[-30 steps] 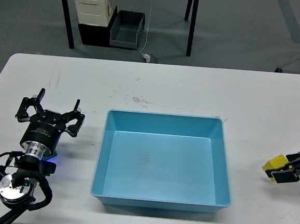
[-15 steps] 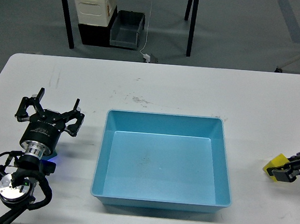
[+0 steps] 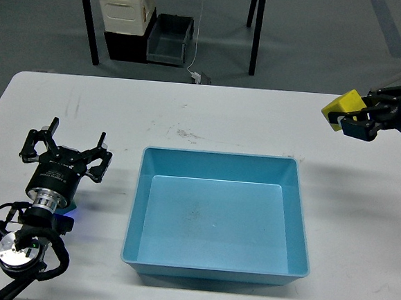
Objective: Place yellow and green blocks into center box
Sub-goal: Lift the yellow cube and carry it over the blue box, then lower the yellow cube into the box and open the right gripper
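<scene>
A wide white table (image 3: 210,116), faintly scuffed near its far middle, carries a light blue rectangular box (image 3: 217,219) with smooth plastic walls and a bare floor, set at the centre toward the near edge. Beyond the table, on the grey floor, stand black table legs, a cream bin (image 3: 126,5) and a dark grey bin (image 3: 169,40). The right gripper (image 3: 352,120) reaches in from the right edge, raised above the table's far right part, its dark fingers pinching a yellow block (image 3: 341,107), which is well right of the box. The left gripper (image 3: 66,152) stands at the near left, pointing away, its black fingers spread apart and holding nothing; a blue glow shows beneath its metal wrist.
</scene>
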